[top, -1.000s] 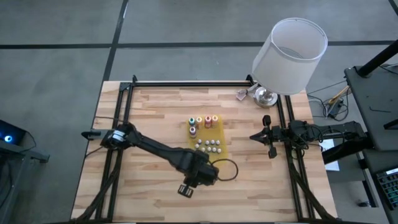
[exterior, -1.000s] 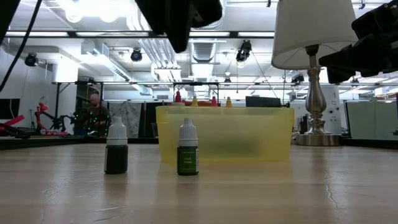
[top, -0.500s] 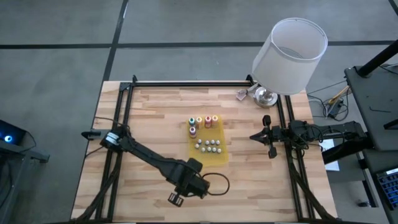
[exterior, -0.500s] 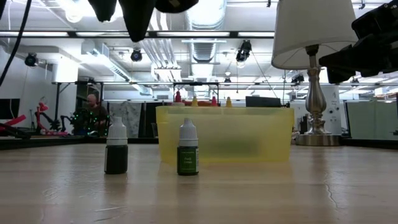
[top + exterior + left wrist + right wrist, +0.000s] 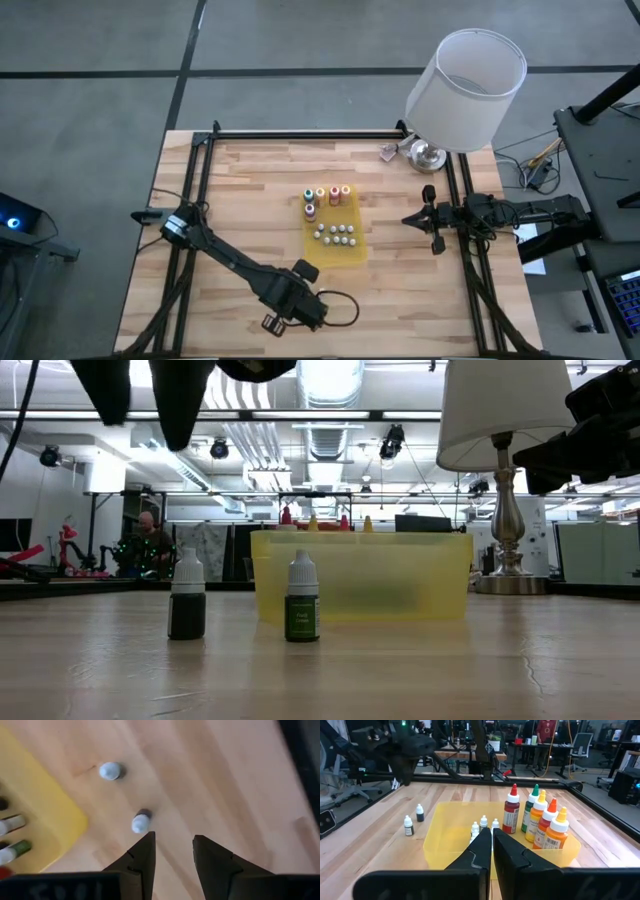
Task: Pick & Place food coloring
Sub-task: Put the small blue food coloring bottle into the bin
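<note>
Two thumb-sized dropper bottles with white caps stand upright on the bare wood near the table's near edge: a dark one (image 5: 187,600) (image 5: 110,770) and a green one (image 5: 302,602) (image 5: 140,823). More food coloring stands in a yellow tray (image 5: 352,254) (image 5: 440,845): taller bottles with red, green and orange caps (image 5: 536,817) and tiny white-capped ones (image 5: 335,235). My left gripper (image 5: 172,837) (image 5: 288,312) hangs open, high above the wood, on the near side of the two loose bottles. My right gripper (image 5: 491,832) (image 5: 406,219) waits shut at the table's right edge.
A lamp with a white shade (image 5: 465,90) stands on its metal base (image 5: 428,153) at the far right corner. A black cable (image 5: 335,305) loops beside the left wrist. Black frame rails (image 5: 190,200) run along the table's sides. Bare wood lies left of the tray.
My left gripper has swung from just near the tray toward the table's near edge and leftward, staying high. In the low view it has drifted from above the green bottle to beyond the dark one. Both loose bottles have stayed upright and unmoved.
</note>
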`<state>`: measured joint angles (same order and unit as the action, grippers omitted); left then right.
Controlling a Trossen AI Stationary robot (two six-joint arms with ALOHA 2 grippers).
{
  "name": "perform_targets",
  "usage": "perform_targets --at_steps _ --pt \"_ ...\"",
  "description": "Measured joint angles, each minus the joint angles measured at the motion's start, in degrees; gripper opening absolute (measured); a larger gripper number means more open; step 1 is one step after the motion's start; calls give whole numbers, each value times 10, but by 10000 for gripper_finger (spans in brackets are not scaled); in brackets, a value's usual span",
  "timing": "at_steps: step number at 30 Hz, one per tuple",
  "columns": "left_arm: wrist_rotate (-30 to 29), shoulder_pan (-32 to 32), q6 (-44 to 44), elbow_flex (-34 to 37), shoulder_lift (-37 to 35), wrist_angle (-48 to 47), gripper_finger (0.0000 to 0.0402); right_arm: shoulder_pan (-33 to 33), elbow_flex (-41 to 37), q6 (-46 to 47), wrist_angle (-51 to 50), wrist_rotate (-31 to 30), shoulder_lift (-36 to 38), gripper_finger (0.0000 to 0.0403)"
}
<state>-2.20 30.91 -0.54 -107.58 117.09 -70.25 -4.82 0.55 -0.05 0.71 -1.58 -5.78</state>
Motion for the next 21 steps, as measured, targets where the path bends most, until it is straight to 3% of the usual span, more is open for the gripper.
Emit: perform_targets --at_steps 6,21 --pt "-69 0 -13 37 -17 35 104 0 0 0 0 0 0 9" --pt "-17 -31 -22 155 -50 134 104 0 0 0 0 0 0 9"
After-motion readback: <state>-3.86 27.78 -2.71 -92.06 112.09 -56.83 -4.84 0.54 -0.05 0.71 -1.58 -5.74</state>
